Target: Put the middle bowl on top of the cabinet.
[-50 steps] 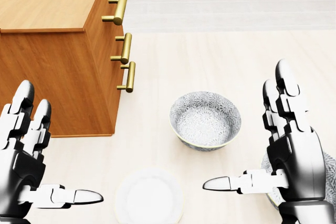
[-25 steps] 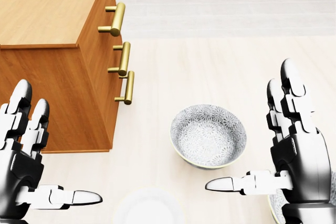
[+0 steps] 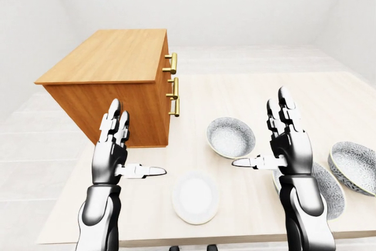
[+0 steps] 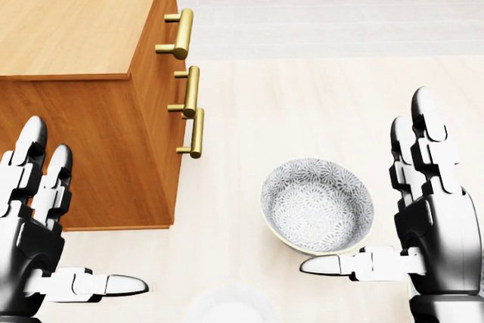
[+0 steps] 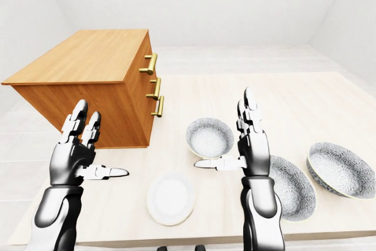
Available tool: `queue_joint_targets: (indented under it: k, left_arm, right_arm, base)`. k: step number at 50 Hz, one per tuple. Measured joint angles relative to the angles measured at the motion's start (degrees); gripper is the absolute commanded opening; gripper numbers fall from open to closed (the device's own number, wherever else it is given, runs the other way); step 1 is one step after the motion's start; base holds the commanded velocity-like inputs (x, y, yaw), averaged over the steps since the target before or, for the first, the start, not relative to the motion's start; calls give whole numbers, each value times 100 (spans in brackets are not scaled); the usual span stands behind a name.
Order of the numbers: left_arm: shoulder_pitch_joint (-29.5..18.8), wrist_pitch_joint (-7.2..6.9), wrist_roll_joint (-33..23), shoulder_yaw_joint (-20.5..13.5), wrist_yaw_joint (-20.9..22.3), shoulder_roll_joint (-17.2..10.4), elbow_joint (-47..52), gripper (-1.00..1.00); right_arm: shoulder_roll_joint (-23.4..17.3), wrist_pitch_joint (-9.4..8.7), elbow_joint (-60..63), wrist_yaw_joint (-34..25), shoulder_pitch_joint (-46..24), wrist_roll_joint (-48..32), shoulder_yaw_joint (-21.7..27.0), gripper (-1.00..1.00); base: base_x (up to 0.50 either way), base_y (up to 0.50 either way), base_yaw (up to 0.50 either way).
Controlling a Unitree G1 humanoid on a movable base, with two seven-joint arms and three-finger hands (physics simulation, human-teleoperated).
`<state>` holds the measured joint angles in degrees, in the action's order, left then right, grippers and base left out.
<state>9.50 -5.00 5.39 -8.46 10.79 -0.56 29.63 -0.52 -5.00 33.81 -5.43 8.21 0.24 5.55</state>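
While both hover empty above the table (image 5: 294, 101), the right hand (image 5: 252, 151) stands right of centre in the right-eye view, fingers spread upward and thumb pointing left. The left hand (image 5: 73, 158) mirrors it at lower left. Three patterned bowls lie on the table: the middle bowl (image 5: 296, 189) just right of the right forearm and partly hidden by it, the left bowl (image 5: 210, 136) above the thumb, the right bowl (image 5: 341, 170) near the right edge. A white plate (image 5: 170, 198) lies between the arms, and the wooden cabinet (image 5: 82, 57) stands at upper left.
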Motion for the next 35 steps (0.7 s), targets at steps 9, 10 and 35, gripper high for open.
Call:
queue_joint_targets:
  k: [9,10,35]
  left_arm:
    - [22,0,-25,-12,-19,-31,-1,100]
    - [25,0,-25,-11,-18,-30,-2,100]
    - [102,0,41,-56,38,6,68,100]
  right_arm:
    - [35,0,-1,-6,26,21,-9,100]
    - [34,0,1,-9,30,26,-6,100]
    - [16,0,66,-31,48,130,73,100]
  base:
    - [0,27,0]
    - [0,0,0]
    - [0,0,0]
